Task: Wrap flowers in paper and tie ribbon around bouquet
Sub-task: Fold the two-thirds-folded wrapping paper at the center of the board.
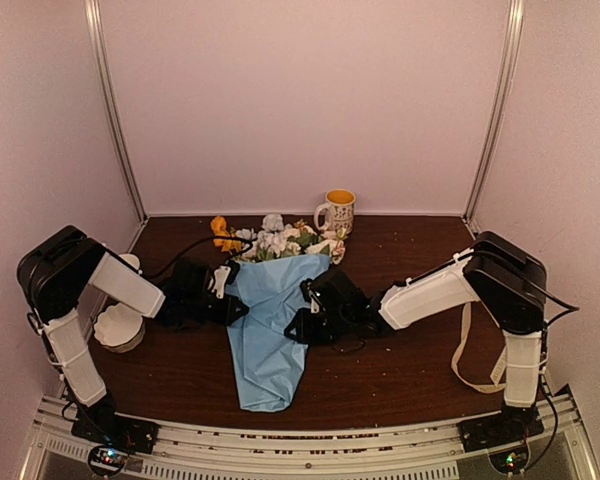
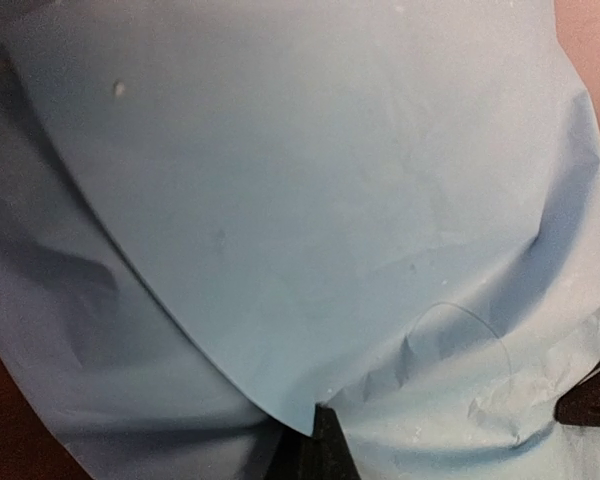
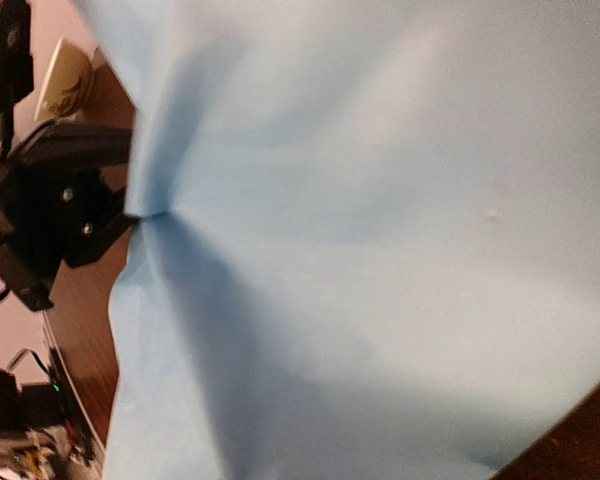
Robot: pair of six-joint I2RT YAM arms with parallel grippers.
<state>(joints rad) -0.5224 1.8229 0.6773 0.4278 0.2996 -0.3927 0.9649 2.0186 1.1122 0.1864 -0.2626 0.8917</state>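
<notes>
The paper [image 3: 380, 250] is seen pinched by the left gripper [image 3: 135, 215] from the right wrist; how wide the right gripper [image 1: 302, 308] stands cannot be told.

We see the blue paper [image 1: 267, 350] folded loosely round the flowers [image 1: 275, 241] as a long cone in the middle of the worktop. Its narrow end points to the near edge and its wide mouth to the far edge, where white, pink and orange heads spill out. The paper is creased and gathered along its left side. The beige ribbon [image 1: 461, 352] lies looped near the worktop's right edge, apart from the paper.
</notes>
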